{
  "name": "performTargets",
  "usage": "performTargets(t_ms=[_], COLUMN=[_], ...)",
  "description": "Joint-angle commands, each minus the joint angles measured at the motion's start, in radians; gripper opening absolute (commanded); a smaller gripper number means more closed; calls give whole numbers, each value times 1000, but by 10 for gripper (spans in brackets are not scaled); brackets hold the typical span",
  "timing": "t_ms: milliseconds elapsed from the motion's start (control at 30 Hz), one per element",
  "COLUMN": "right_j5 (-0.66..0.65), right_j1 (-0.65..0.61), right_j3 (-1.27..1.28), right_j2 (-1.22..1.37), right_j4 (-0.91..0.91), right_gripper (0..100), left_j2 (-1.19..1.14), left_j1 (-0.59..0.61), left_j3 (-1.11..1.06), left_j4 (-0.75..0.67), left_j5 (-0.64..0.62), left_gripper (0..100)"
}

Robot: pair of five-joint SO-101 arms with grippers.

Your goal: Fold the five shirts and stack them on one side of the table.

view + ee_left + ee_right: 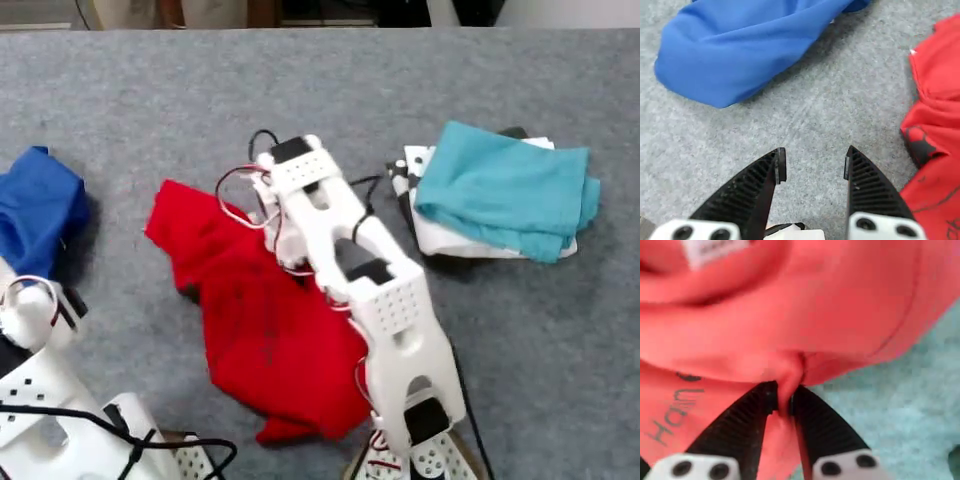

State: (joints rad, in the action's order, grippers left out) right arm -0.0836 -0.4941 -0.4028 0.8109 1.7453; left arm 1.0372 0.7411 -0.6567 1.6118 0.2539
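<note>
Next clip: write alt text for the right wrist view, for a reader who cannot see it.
The right gripper is shut on a pinched fold of the red shirt. The cloth carries a white label and some dark lettering, and the table shows beside it.

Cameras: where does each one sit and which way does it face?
High view: fixed overhead, looking down at the table, left arm, right arm, red shirt, blue shirt.
Left wrist view: on the left arm, looking past the open left gripper at the table, blue shirt and red shirt.
Right wrist view: on the right arm, close on the right gripper pinching red shirt.
Shared: all see the red shirt.
</note>
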Motion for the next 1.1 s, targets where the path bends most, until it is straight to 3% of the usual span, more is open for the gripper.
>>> performTargets(t_ms=[0, 200, 333, 467, 567, 733, 833, 1000, 1067], right_j5=[-78, -265, -373, -420, -414, -227, -166, -167, -161], right_j1=[114, 325, 332, 205, 27, -343, -492, -522, -496], right_j3=[134, 394, 607, 816, 932, 1066, 1104, 1070, 1018], right_j2=[-50, -286, -572, -901, -1106, -1294, -1294, -1297, -1291], right_j4=[41, 38, 40, 37, 37, -26, -91, -157, -166], right_gripper=[1, 1, 2, 2, 2, 2, 2, 9, 57], left_j2=[5, 5, 5, 5, 5, 5, 5, 5, 5], left_j1=[-28, -28, -28, -28, -28, -28, -28, -28, -28], left_j3=[2, -3, -6, -6, -8, -8, -8, -8, -8], left_j4=[-17, -18, -20, -21, -41, -46, -46, -38, -38], left_j5=[-3, -2, -2, -2, -2, -2, -2, -2, -2], left_gripper=[199, 199, 199, 199, 199, 201, 201, 201, 200])
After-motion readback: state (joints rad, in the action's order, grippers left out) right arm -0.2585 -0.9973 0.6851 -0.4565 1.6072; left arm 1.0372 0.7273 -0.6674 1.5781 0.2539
